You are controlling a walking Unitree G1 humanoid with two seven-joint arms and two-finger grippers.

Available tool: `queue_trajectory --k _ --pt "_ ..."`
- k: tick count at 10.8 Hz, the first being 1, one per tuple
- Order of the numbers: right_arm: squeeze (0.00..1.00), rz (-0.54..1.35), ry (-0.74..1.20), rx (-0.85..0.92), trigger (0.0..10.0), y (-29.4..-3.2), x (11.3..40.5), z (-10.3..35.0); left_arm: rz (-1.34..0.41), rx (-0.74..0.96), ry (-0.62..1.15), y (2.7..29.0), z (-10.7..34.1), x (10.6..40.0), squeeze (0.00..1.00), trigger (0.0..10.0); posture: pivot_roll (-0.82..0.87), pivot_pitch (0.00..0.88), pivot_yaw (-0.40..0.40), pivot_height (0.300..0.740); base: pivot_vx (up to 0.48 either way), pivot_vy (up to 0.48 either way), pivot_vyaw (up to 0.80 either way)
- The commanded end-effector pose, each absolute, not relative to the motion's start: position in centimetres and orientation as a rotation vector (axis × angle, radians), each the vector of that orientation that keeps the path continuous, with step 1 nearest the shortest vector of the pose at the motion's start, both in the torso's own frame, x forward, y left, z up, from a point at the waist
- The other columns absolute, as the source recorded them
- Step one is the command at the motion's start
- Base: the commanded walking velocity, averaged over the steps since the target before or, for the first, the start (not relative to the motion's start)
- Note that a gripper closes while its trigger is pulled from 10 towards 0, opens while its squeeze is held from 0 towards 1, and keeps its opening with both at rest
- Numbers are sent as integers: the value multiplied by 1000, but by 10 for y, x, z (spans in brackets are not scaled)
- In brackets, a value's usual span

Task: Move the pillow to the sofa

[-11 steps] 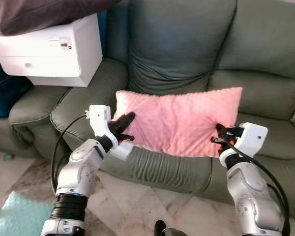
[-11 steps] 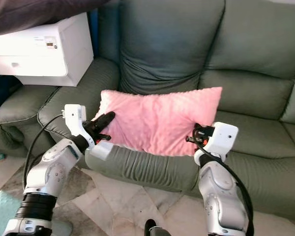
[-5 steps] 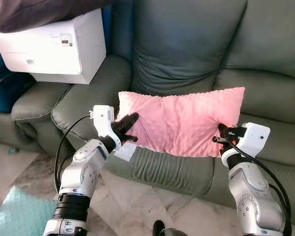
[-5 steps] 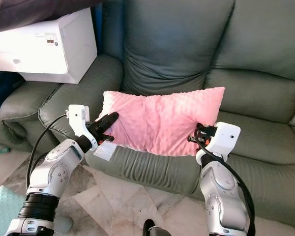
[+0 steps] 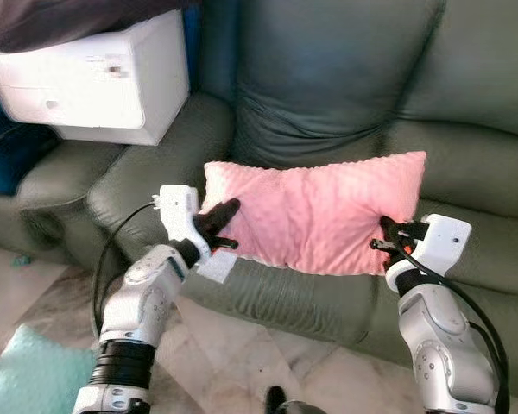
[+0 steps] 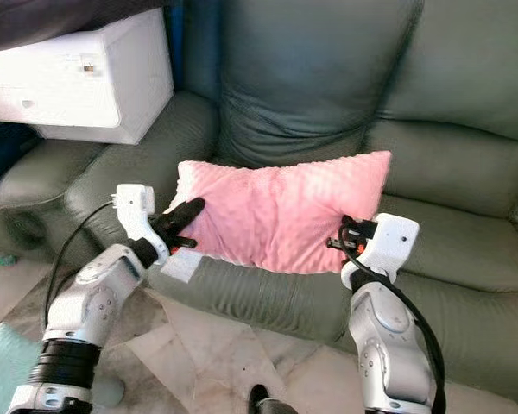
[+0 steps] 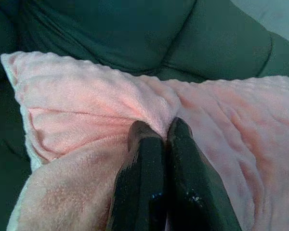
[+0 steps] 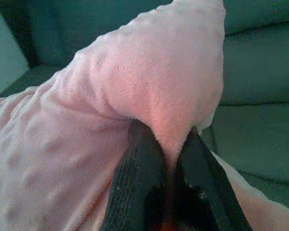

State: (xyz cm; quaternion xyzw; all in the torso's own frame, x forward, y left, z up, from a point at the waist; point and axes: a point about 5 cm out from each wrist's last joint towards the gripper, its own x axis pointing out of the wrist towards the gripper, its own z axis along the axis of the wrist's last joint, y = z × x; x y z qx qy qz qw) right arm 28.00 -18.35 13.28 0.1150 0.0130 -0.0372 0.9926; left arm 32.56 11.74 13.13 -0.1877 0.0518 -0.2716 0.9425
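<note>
Pink fuzzy rectangular pillow over grey-green leather sofa seat, left gripper pinching its left edge, right gripper pinching its right corner.

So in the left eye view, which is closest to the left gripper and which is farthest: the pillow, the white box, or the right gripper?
1. Pillow: pinched in the left gripper, at its left edge.
2. White box: up on the sofa arm, to the left.
3. Right gripper: across at the pillow's right end.

pillow pink, held above sofa | left pincer, right pincer clamping ends
</note>
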Motion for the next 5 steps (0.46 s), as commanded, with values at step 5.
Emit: queue_trajectory --k 5 --pt "0 -84 15 226 10000 -185 280 135 -587 -369 72 113 140 325 0 10000 -164 107 -22 740 0 0 -640"
